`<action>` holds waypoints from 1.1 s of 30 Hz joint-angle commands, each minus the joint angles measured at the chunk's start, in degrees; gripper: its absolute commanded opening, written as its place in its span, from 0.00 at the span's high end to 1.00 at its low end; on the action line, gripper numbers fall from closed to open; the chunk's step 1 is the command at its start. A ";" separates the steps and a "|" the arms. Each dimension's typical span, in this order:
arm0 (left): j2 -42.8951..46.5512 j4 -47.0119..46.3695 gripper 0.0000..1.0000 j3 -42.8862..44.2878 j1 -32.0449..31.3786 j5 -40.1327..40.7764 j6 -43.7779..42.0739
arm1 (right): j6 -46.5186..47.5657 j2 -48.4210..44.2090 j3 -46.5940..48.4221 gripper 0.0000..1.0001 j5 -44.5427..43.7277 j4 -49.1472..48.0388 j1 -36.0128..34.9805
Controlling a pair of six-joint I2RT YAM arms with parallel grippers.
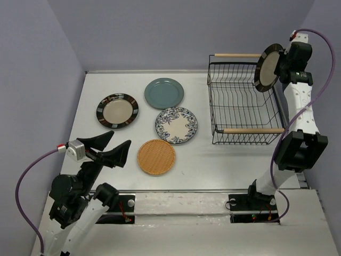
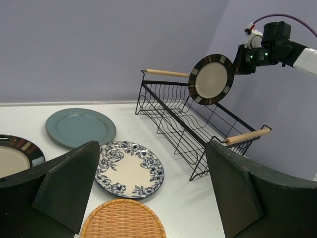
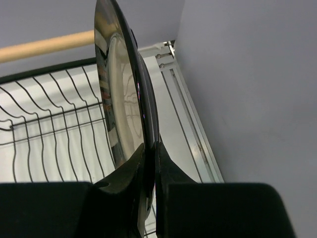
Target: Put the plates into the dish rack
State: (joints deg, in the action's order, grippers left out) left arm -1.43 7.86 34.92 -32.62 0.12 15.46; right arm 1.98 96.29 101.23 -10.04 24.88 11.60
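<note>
While right fingers (image 3: 124, 191) pinch a striped plate (image 1: 269, 68) upright above the rack (image 1: 253, 130), left fingers (image 2: 67, 186) wide open, empty, at the surface's (image 1: 213, 165) near-left corner.

Dish rack (image 1: 210, 101) open from above, one corner blocked.
Its top stood open between the far handle (image 1: 237, 55) and the near handle (image 1: 253, 130); a striped plate (image 1: 268, 68), pinched on edge by the right gripper (image 3: 150, 163), overhung the far right corner.
</note>
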 commanded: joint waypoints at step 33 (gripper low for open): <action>-0.06 -1.53 0.01 0.42 -3.59 3.66 -1.05 | 10.77 5.84 -0.76 0.93 -1.56 -13.54 0.09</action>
State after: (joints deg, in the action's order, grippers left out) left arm -1.28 8.12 34.92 -35.68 3.31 15.27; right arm 14.13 104.09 100.55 -10.46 23.14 11.57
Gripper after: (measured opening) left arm 0.990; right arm 0.112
